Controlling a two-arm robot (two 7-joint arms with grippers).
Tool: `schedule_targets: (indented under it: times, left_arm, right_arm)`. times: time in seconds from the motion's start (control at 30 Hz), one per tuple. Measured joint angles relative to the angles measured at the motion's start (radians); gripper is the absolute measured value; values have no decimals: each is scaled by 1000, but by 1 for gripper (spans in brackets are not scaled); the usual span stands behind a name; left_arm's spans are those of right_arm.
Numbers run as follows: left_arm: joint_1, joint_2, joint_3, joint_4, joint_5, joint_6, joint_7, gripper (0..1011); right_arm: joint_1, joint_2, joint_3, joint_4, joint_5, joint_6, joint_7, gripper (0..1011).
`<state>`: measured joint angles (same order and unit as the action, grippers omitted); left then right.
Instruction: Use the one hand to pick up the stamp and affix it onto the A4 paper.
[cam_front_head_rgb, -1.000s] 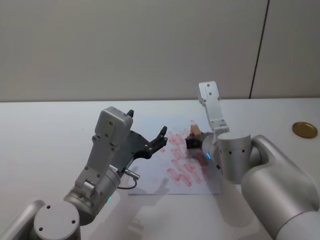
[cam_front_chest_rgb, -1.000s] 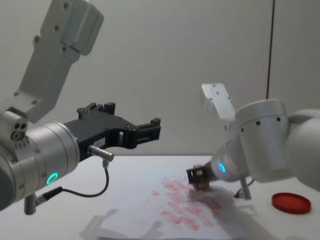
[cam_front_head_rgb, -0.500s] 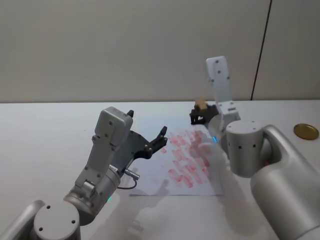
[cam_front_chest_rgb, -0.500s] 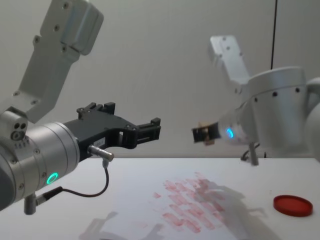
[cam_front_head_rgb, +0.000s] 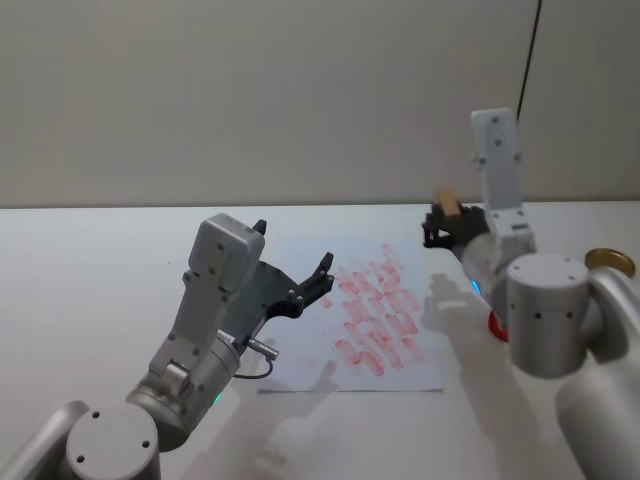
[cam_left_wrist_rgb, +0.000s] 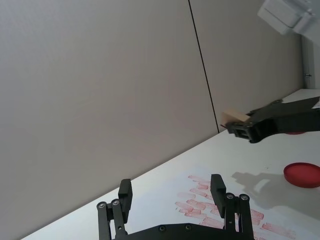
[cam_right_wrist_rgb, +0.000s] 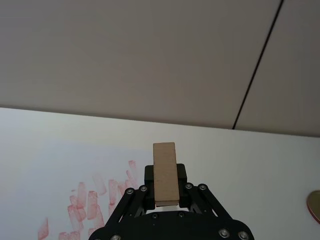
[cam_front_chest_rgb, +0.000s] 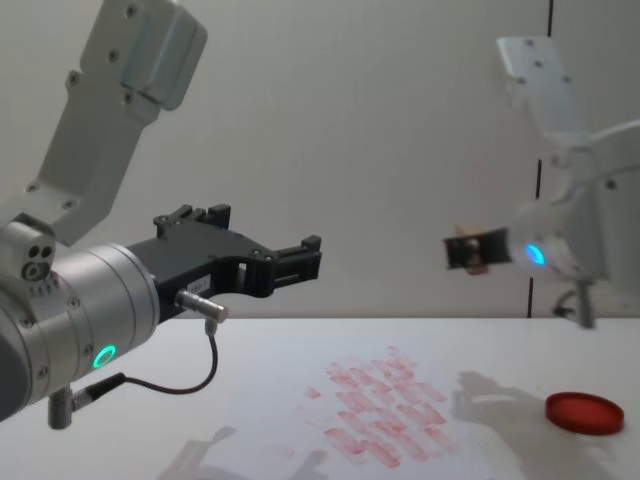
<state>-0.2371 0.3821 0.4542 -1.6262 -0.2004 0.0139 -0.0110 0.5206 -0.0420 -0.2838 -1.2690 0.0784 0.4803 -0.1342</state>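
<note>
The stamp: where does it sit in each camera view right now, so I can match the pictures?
Head view: the stamp is right of centre, held above the table.
Left wrist view: stamp right of centre, against the wall.
Right wrist view: stamp at centre, in the right gripper jaws.
Chest view: stamp at right, mid-height.
Shared landmark: the A4 paper.

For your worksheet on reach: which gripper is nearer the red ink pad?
The right gripper, raised above the red ink pad. The left gripper hovers farther away, across the A4 paper.

Red ink pad (cam_front_head_rgb: 494, 322) mostly behind right arm (cam_front_head_rgb: 545, 315)
</note>
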Motion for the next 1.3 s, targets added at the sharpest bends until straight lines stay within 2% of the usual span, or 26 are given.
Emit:
schedule_targets:
  times: [0.27,0.6,0.93,1.3]
  left_arm:
    - [0,0,0,0,0,0,0,993]
    - [0,0,0,0,0,0,0,993]
    - [0,0,0,0,0,0,0,993]
    - [0,0,0,0,0,0,0,993]
  right_arm:
    - [-90,49,34,-92,50,44,-17,227]
    - [-162,91,71,-133,101,68,-21,227]
    - [-186,109,89,-131,129,65,15,227]
    - [-195,112,93,-123,139,53,48,227]
